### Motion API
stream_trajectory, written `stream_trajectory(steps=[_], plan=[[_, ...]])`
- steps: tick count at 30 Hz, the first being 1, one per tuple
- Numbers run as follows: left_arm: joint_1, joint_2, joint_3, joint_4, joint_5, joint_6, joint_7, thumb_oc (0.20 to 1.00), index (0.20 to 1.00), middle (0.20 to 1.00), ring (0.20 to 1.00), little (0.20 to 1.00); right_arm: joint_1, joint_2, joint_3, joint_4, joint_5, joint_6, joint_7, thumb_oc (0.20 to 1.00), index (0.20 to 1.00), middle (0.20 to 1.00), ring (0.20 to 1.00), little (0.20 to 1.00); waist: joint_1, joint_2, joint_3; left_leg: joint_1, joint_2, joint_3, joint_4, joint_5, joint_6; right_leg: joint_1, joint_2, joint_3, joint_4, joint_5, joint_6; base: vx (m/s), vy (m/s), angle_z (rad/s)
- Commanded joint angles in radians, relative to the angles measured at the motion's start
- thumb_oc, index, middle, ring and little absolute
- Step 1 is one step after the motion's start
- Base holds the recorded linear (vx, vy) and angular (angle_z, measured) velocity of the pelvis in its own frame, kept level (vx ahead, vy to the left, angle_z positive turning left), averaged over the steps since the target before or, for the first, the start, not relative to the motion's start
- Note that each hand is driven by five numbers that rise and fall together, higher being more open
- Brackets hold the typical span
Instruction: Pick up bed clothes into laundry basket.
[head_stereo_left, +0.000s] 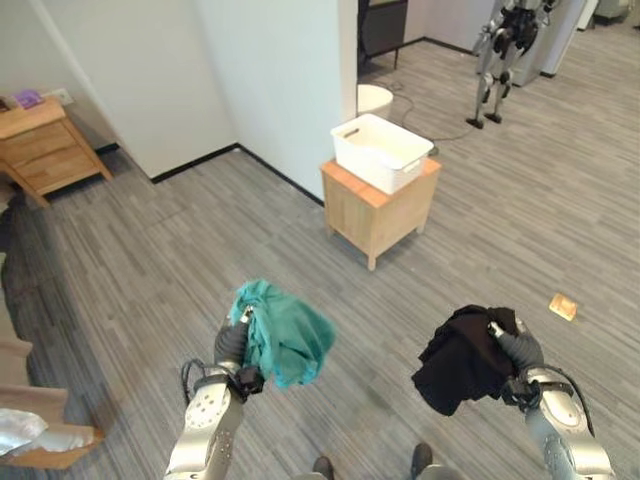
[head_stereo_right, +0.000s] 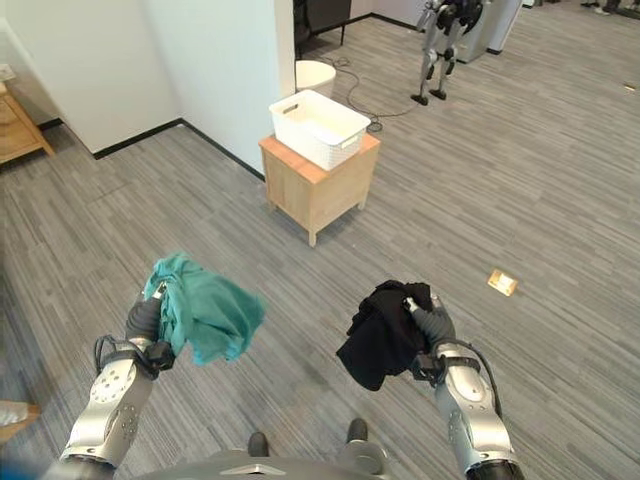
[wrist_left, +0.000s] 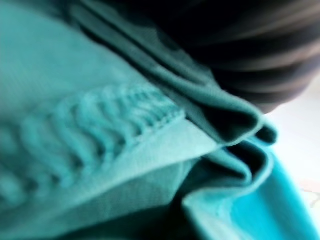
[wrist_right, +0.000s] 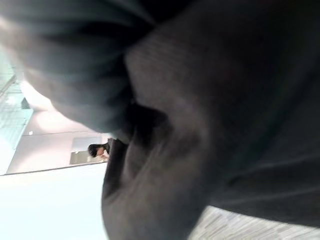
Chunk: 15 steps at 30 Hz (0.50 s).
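Far left, at about 10 o'clock: a wooden dresser (head_stereo_left: 40, 150) against the wall, a small purple item (head_stereo_left: 27, 98) on its top.

Left hand (head_stereo_left: 232, 343) at 7 o'clock, raised over the grey plank floor (head_stereo_left: 150, 270), fingers curled round a bunched teal garment (head_stereo_left: 285, 335) — the cloth drapes off toward the centre. In the left wrist view the teal garment's folds and a stitched hem lie right against the camera.

Centre, at 12 o'clock: a small wooden desk (head_stereo_left: 378, 207) stands beside a white wall corner (head_stereo_left: 290, 100); the white laundry basket (head_stereo_left: 382, 150) sits on top of it, interior looks bare. Both garments are well apart from the basket, neither inside it.

Right hand (head_stereo_left: 520, 350) at 5 o'clock, clenched on a black garment (head_stereo_left: 462, 360) that hangs in a clump toward the centre; in the right wrist view dark fabric presses up close.

Right, at 3 o'clock: a small tan flat object (head_stereo_left: 563, 306) on the floor. At 1 o'clock, far back — another humanoid robot (head_stereo_left: 508, 50) standing.
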Motion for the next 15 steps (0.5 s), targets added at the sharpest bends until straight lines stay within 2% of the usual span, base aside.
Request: stream_trajectory(steps=[1, 2, 4, 5, 6, 9, 10, 11, 12, 15], plan=[[-0.068, 0.029, 0.060, -0.050, -0.005, -0.054, 0.020, 0.200, 0.200, 0.200, 0.200, 0.200, -0.046, 0.001, -0.030, -0.051, 0.007, -0.050, 0.003, 0.200, 0.200, 0.200, 0.200, 0.200, 0.015, -0.003, 0.082, -0.041, -0.010, -0.031, 0.133, -0.089, 0.072, -0.049, -0.104, -0.017, 0.468, -0.057, 0.013, 0.08, 0.247, 0.03], [-0.069, 0.029, 0.060, -0.050, -0.005, -0.054, 0.020, 0.200, 0.200, 0.200, 0.200, 0.200, -0.046, 0.001, -0.030, -0.051, 0.007, -0.050, 0.003, 0.200, 0.200, 0.200, 0.200, 0.200, 0.016, -0.003, 0.079, -0.045, -0.010, -0.030, 0.132, -0.085, 0.072, -0.053, -0.104, -0.016, 0.466, -0.054, 0.012, 0.11, 0.332, 0.10], [-0.075, 0.042, 0.056, -0.059, 0.018, -0.053, 0.019, 0.200, 0.200, 0.200, 0.200, 0.200, -0.037, 0.014, -0.029, -0.050, 0.003, -0.057, 0.004, 0.200, 0.200, 0.200, 0.200, 0.200, 0.004, 0.011, 0.112, -0.010, -0.014, -0.037, 0.139, -0.106, 0.095, -0.130, -0.107, 0.020, 0.624, -0.015, 0.013, 0.10, 0.173, 0.31], [-0.077, 0.049, 0.053, -0.061, 0.029, -0.052, 0.018, 0.200, 0.200, 0.200, 0.200, 0.200, -0.033, 0.020, -0.029, -0.050, 0.000, -0.058, 0.004, 0.200, 0.200, 0.200, 0.200, 0.200, -0.003, 0.021, 0.116, 0.002, -0.008, -0.042, 0.134, -0.108, 0.100, -0.172, -0.102, 0.016, 0.652, -0.003, 0.013, 0.19, 0.128, 0.10], [-0.082, 0.056, 0.051, -0.061, 0.030, -0.053, 0.017, 0.200, 0.200, 0.200, 0.200, 0.200, -0.025, 0.023, -0.033, -0.050, -0.001, -0.055, 0.006, 0.200, 0.200, 0.200, 0.200, 0.200, -0.013, 0.023, 0.119, 0.026, -0.007, -0.041, 0.120, -0.115, 0.096, -0.226, -0.092, 0.031, 0.662, -0.020, 0.015, 0.26, 0.083, -0.07], [-0.097, 0.061, 0.049, -0.069, 0.012, -0.062, 0.017, 0.200, 0.200, 0.200, 0.200, 0.200, 0.001, 0.019, -0.056, -0.053, 0.014, -0.055, 0.007, 0.200, 0.200, 0.200, 0.200, 0.200, -0.059, 0.018, 0.118, 0.102, -0.011, -0.056, 0.087, -0.153, 0.068, -0.291, -0.058, 0.030, 0.450, -0.017, 0.019, 0.36, -0.015, -0.14], [-0.108, 0.061, 0.044, -0.063, 0.006, -0.065, 0.017, 0.200, 0.200, 0.200, 0.200, 0.200, 0.014, 0.017, -0.069, -0.052, 0.021, -0.058, 0.003, 0.200, 0.200, 0.200, 0.200, 0.200, -0.087, 0.010, 0.116, 0.135, -0.013, -0.075, 0.077, -0.171, 0.052, -0.304, -0.027, 0.051, 0.311, -0.003, 0.027, 0.45, -0.092, -0.03], [-0.123, 0.061, 0.035, -0.055, 0.003, -0.065, 0.020, 0.200, 0.200, 0.200, 0.200, 0.200, 0.023, 0.016, -0.077, -0.054, 0.023, -0.060, 0.000, 0.200, 0.200, 0.200, 0.200, 0.200, -0.108, 0.003, 0.111, 0.160, -0.013, -0.089, 0.065, -0.182, 0.042, -0.309, -0.002, 0.077, 0.230, 0.014, 0.037, 0.63, -0.160, 0.18], [-0.162, 0.067, 0.016, -0.047, 0.010, -0.070, 0.018, 0.200, 0.200, 0.200, 0.200, 0.200, 0.039, 0.010, -0.091, -0.061, 0.021, -0.062, -0.001, 0.200, 0.200, 0.200, 0.200, 0.200, -0.148, -0.004, 0.097, 0.213, -0.005, -0.109, 0.038, -0.203, 0.021, -0.331, 0.036, 0.113, 0.064, 0.045, 0.054, 0.47, -0.115, 0.35], [-0.191, 0.066, -0.007, -0.047, 0.018, -0.077, 0.016, 0.200, 0.200, 0.200, 0.200, 0.200, 0.055, 0.005, -0.097, -0.068, 0.016, -0.063, 0.001, 0.200, 0.200, 0.200, 0.200, 0.200, -0.168, -0.004, 0.077, 0.260, 0.008, -0.129, 0.030, -0.225, 0.011, -0.334, 0.050, 0.099, 0.051, 0.064, 0.058, 0.51, -0.164, 0.75]])
